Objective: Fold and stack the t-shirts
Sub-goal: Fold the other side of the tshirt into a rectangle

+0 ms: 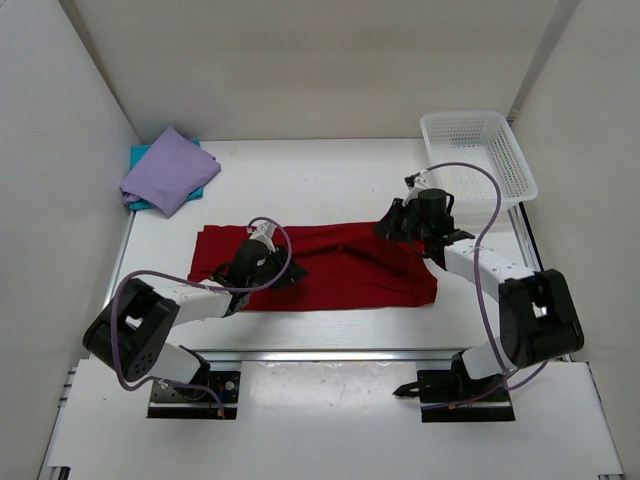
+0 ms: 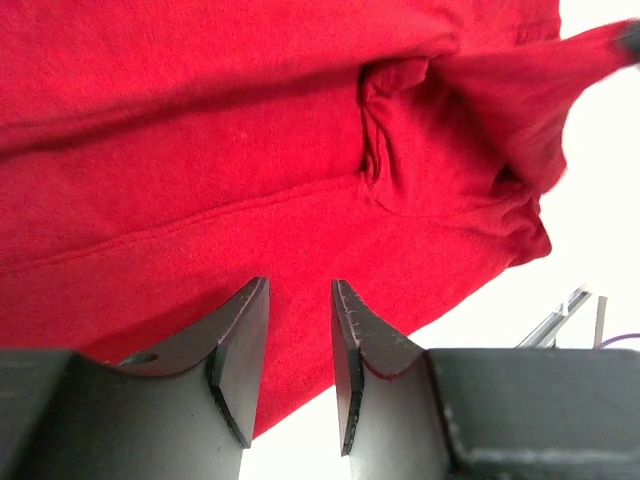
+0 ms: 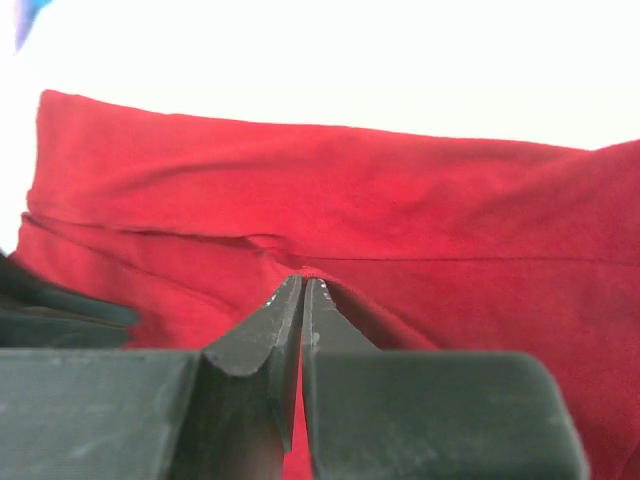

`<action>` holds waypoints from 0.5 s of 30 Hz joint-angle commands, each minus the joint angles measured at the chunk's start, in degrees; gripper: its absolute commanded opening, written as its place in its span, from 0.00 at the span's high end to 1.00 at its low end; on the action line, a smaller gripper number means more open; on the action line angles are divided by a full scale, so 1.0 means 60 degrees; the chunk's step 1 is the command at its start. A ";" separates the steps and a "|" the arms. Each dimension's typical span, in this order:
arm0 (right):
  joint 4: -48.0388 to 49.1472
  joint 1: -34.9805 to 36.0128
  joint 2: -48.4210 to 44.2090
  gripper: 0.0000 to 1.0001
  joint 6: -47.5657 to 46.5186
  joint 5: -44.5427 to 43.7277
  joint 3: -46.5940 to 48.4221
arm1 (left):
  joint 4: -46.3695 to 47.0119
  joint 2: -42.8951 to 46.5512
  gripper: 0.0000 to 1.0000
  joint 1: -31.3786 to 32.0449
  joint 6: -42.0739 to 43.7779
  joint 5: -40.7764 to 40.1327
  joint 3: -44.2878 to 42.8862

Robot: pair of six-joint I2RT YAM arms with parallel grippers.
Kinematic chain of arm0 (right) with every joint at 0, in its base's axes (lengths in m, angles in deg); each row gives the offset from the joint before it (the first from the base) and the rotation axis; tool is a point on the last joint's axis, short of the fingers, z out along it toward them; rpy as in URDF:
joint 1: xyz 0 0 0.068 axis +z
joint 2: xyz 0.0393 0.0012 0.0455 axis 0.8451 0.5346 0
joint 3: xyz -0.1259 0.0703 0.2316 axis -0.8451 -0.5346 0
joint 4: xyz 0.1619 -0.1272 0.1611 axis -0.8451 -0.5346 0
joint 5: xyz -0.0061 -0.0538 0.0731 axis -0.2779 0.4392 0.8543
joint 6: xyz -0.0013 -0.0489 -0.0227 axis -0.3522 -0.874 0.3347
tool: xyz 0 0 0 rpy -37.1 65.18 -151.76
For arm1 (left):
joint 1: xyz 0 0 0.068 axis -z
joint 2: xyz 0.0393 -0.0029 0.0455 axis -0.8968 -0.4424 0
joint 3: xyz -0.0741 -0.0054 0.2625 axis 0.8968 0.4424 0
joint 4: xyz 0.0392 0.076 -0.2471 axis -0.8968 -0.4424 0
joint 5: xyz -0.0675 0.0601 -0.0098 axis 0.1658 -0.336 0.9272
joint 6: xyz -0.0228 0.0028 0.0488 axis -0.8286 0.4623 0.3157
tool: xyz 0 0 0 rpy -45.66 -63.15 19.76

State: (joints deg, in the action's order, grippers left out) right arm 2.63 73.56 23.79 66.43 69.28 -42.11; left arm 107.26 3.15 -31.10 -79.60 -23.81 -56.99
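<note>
Dark red soft cloth short-sleeved t-shirt [image 1: 330,275] in the middle of the white table [image 1: 320,185], laid out as a long band running left to right, rumpled toward its right end. Pale lavender purple cloth t-shirt [image 1: 168,170] folded in the far left corner, resting on top of a teal cloth t-shirt [image 1: 140,155], with only teal edges showing beneath it; both well apart from the red one. White plastic mesh basket [image 1: 480,150] in the far right corner, apart from all three shirts. Left gripper [image 2: 298,288] low over the left half of the red shirt, close to its near edge; jaws apart, released, with red cloth and a strip of white table visible through the gap and nothing pinched between the fingers. Right gripper [image 3: 302,287] raised over the right part of the red shirt, at its far edge; jaws clenched tight together, tips meeting on a small raised ridge of red cloth, with a thin pinch of the fabric caught there. In the right wrist view, a horizontal fold line across the red cloth just beyond the tips, and white table past the shirt's far edge. In the left wrist view, a seam running across the red cloth and a bunched sleeve toward the right.
</note>
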 commanded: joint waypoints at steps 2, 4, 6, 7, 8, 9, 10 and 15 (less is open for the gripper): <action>-0.0527 0.0356 -0.0911 1.00 -0.0139 -0.0504 0.0242 | 0.0426 -0.0248 0.58 0.0272 -0.0095 -0.0027 0.0165; -0.0719 0.0503 -0.1043 1.00 -0.0155 -0.0796 0.0257 | 0.0427 -0.0293 0.58 0.0301 -0.0095 -0.0100 0.0151; -0.0938 0.0736 -0.1132 1.00 -0.0169 -0.0841 0.0229 | 0.0383 -0.0293 0.58 0.0316 -0.0080 -0.0115 0.0180; -0.1085 0.0781 -0.1219 1.00 -0.0140 -0.0929 0.0156 | 0.0383 -0.0307 0.59 0.0287 -0.0066 -0.0129 0.0108; -0.1130 0.0868 -0.1292 1.00 -0.0227 -0.1046 0.0170 | 0.0354 -0.0322 0.59 0.0359 -0.0080 -0.0173 0.0093; -0.1145 0.1043 -0.1394 1.00 -0.0272 -0.1119 0.0083 | 0.0339 -0.0337 0.58 0.0346 -0.0051 -0.0188 0.0093; -0.1232 0.1088 -0.1424 1.00 -0.0402 -0.1250 0.0009 | 0.0252 -0.0366 0.58 0.0360 -0.0007 -0.0304 0.0093; -0.1847 0.2067 -0.1687 1.00 -0.0624 -0.2071 -0.0372 | -0.0013 -0.0294 0.60 0.0068 -0.0007 -0.0305 0.0107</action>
State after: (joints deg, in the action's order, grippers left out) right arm -6.25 82.83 16.27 64.42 60.93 -43.14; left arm 107.55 0.50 -29.79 -80.02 -24.64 -56.42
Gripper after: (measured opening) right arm 0.009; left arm 0.407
